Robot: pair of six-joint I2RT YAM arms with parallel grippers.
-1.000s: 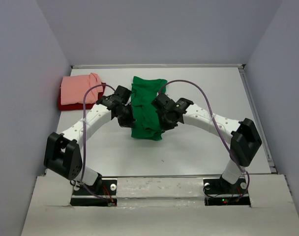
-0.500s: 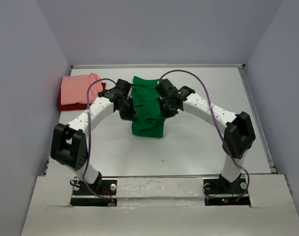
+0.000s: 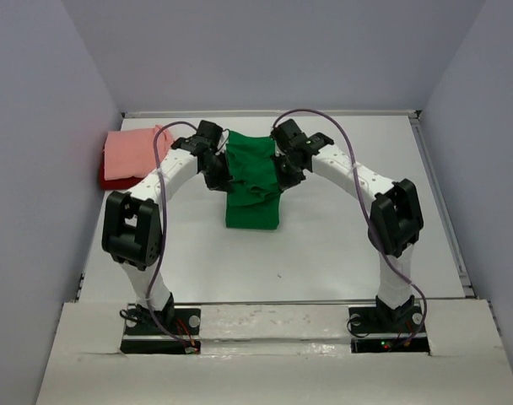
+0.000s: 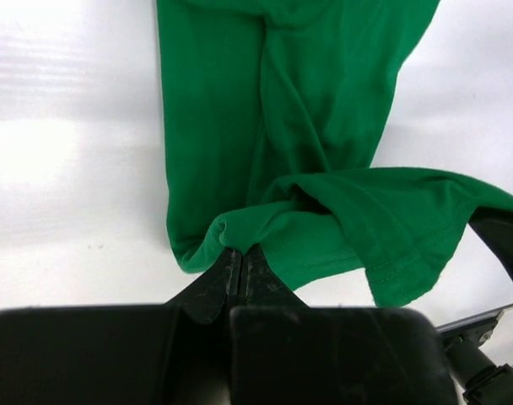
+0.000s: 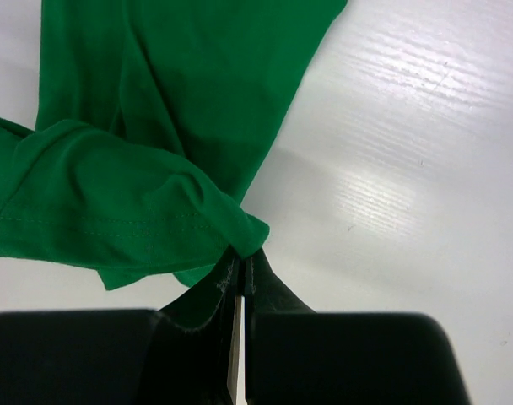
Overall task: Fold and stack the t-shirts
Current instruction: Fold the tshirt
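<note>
Top: we see green t-shirt [image 3: 253, 181] between left gripper [image 3: 220, 178] and right gripper [image 3: 280, 175], open table [image 3: 341, 245] on near side; salmon t-shirt [image 3: 134, 152] atop dark red t-shirt [image 3: 113, 180], left of left jaws. Left wrist: jaws pinching folded green edge. Right wrist: same pinch, bare table right of jaws.

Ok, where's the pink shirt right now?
In the top view, the pink shirt lies at far left, atop the dark red shirt, left of the green shirt.
</note>
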